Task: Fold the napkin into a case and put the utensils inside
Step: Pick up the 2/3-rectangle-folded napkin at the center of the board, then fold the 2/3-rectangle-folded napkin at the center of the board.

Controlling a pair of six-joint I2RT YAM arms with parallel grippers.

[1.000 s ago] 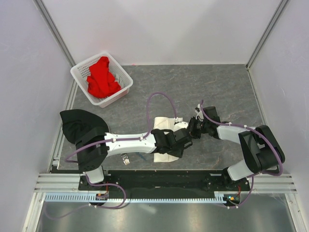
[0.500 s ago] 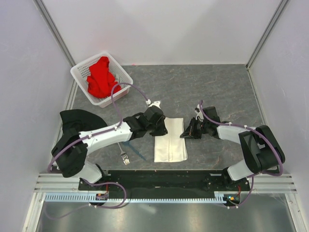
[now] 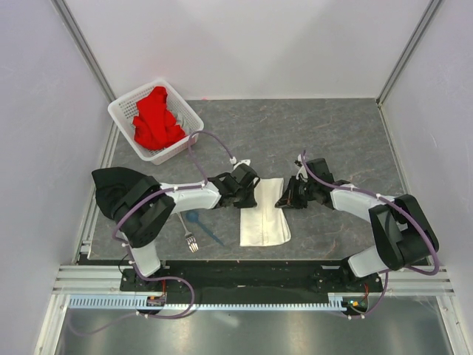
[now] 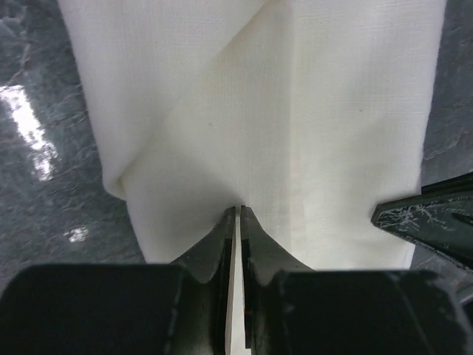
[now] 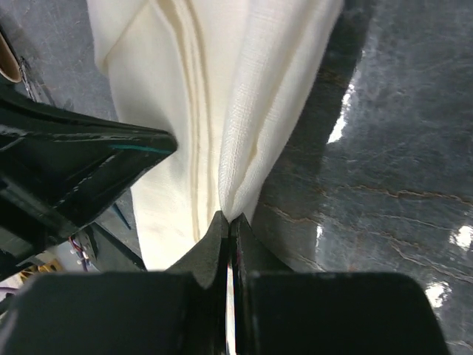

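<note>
From above, the napkin (image 3: 264,214) lies just below the middle of the frame as a narrow folded strip on the grey table (image 3: 332,133), its upper end flanked by both arms. The left gripper (image 3: 253,194) meets its left edge and the right gripper (image 3: 285,201) its right edge, likely so the two can move that end together for the next fold. The fork (image 3: 187,234) and blue spoon (image 3: 199,220) wait left of the strip, apart from it and not yet tucked in. A white basket (image 3: 122,111) with a red cloth (image 3: 157,118) sits upper left and a black cloth (image 3: 111,188) at mid-left, both out of the way. In the left wrist view, the left gripper (image 4: 239,214) at bottom centre has its fingers pressed nearly together, closed on the smooth surface of the napkin (image 4: 310,103); the other arm's fingertip (image 4: 432,218) pokes in at the right. In the right wrist view, the right gripper (image 5: 228,220) is clamped on the napkin's (image 5: 222,81) layered right edge, raising it slightly off the table.
</note>
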